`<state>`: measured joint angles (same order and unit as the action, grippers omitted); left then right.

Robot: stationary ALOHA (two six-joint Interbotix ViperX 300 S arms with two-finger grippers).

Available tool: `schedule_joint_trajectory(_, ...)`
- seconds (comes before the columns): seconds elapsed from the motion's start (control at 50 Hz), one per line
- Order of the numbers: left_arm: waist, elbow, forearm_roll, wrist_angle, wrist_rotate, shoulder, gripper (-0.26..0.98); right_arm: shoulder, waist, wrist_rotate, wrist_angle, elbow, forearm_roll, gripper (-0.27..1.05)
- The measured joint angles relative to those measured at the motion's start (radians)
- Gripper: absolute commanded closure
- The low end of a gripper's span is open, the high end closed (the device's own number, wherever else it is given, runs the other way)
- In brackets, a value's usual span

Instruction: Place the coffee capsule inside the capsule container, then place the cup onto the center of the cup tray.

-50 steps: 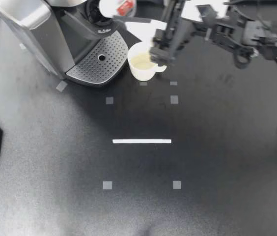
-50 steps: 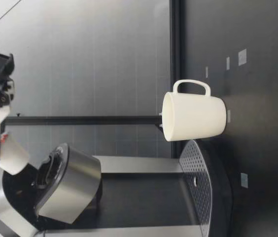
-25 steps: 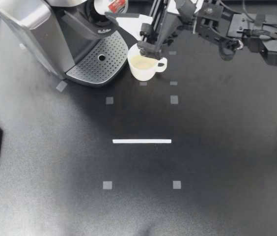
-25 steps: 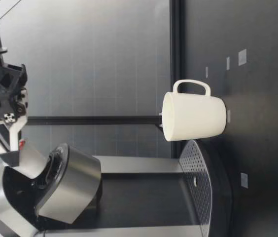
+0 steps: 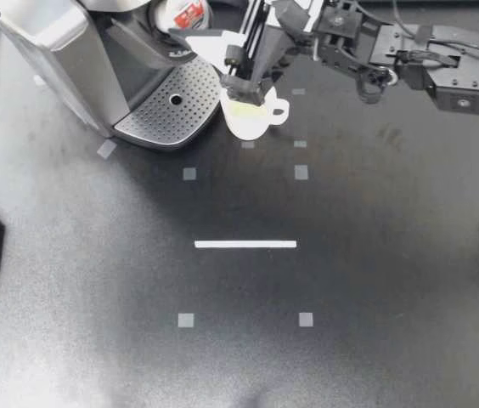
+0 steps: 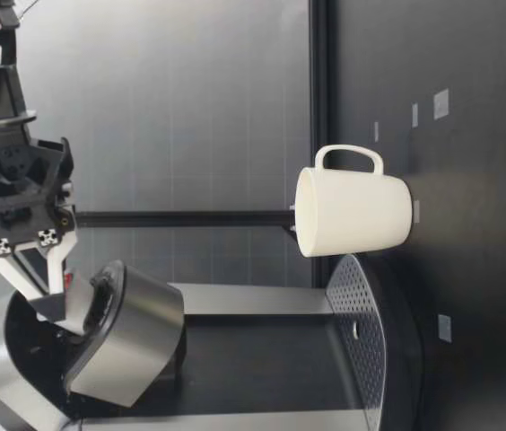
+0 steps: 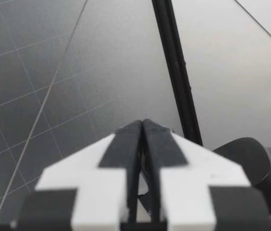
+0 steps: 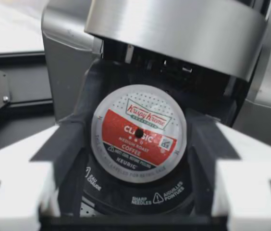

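Note:
My right gripper (image 5: 190, 17) reaches in over the coffee machine (image 5: 61, 51) and is shut on the coffee capsule (image 5: 189, 11), which has a red and white lid. In the right wrist view the capsule (image 8: 139, 133) sits between both fingers, low in the dark round capsule container (image 8: 140, 202) under the raised silver lid (image 8: 174, 29). In the low view, my right gripper (image 6: 58, 294) points down into the open machine head. The white cup (image 5: 248, 117) stands on the table beside the perforated cup tray (image 5: 163, 115), partly under my right wrist. My left gripper (image 7: 142, 126) is shut and holds nothing.
The machine fills the table's back left corner, its raised lid (image 6: 132, 341) next to my right gripper. A white tape line (image 5: 245, 244) and small grey tape squares (image 5: 186, 320) mark the dark table. The cup (image 6: 352, 214) stands close to the tray's edge (image 6: 370, 305).
My right gripper has moved left and down with the capsule, from above the cup into the machine's open head. The cup has not moved.

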<state>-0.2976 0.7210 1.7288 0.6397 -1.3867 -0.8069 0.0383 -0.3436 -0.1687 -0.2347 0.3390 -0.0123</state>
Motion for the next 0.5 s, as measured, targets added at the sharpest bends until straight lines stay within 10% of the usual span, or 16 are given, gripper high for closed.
schedule_joint_trajectory(0.5,0.0,0.006,0.0,0.0,0.0,0.0,0.61,0.054,-0.002,0.002,0.04,-0.06,0.002,-0.07)
